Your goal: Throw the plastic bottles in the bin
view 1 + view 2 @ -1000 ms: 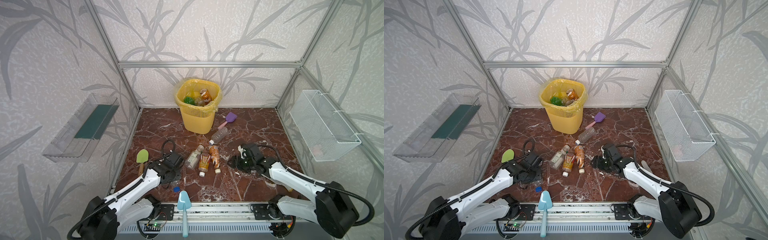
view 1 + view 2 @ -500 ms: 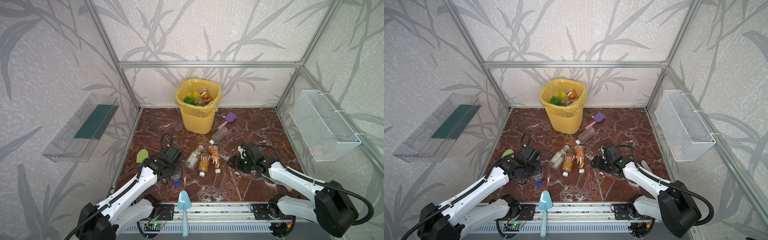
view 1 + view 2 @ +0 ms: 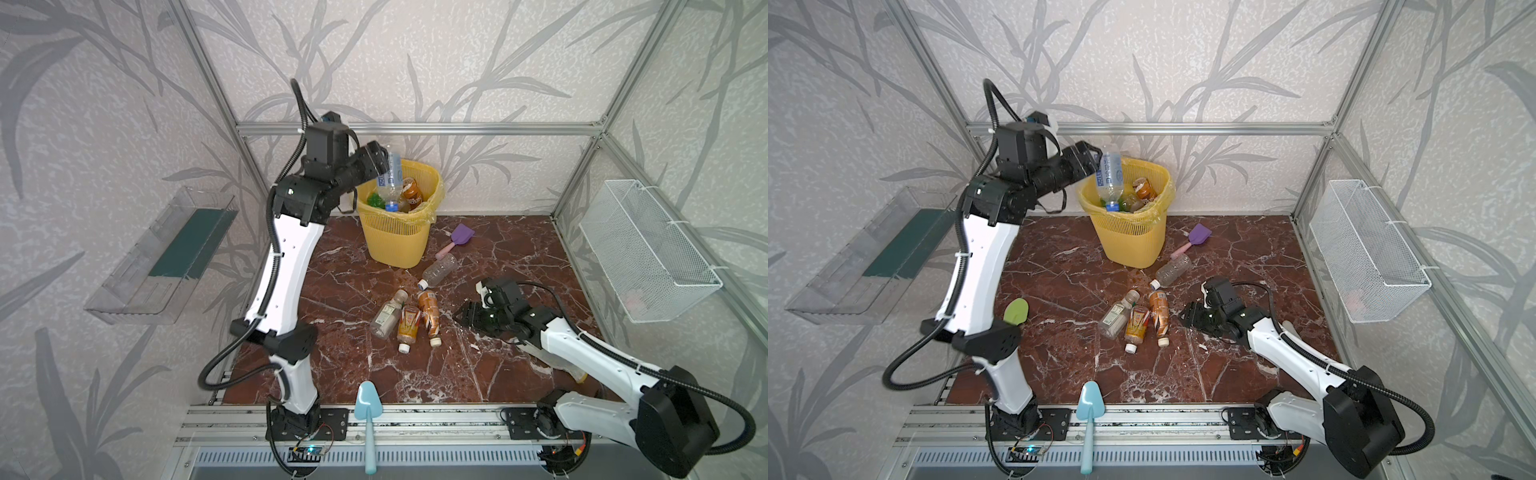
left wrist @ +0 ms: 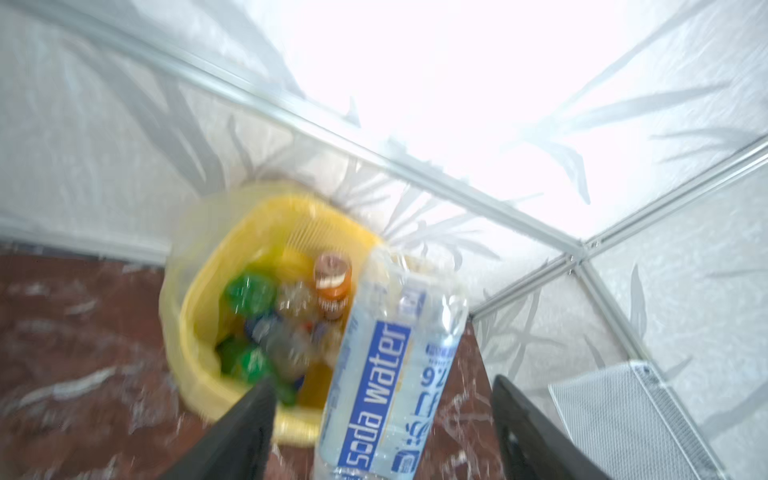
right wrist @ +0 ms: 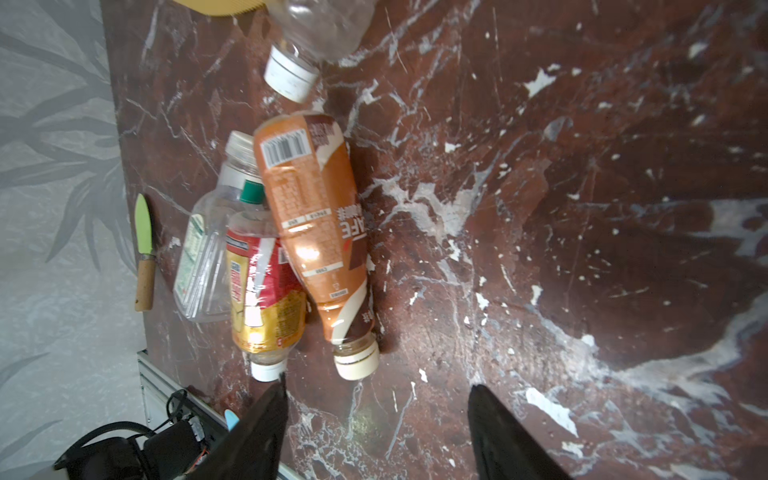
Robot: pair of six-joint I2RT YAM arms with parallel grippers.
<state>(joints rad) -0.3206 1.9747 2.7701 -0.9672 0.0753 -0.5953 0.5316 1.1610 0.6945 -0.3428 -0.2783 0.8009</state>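
Shows the left gripper (image 3: 380, 161), low over the desk (image 3: 478, 257) a second ago, now raised beside the rim of the bin (image 3: 395, 241). Shows its fingers (image 4: 249, 428) spread wide, with gaps on both sides of the soda water bottle (image 4: 390, 365): released, cap down, at the bin's mouth above the binned bottles (image 4: 332, 282). Places the right gripper (image 5: 377, 386) low over the desk as before, fingers (image 5: 257, 432) parted and gripping nothing, tips near the caps of a brown-orange bottle (image 5: 316, 224) and a red-and-gold bottle (image 5: 262, 299). Lists beside these a clear bottle (image 5: 203, 266), touching the red-and-gold one, all lying on the desk.
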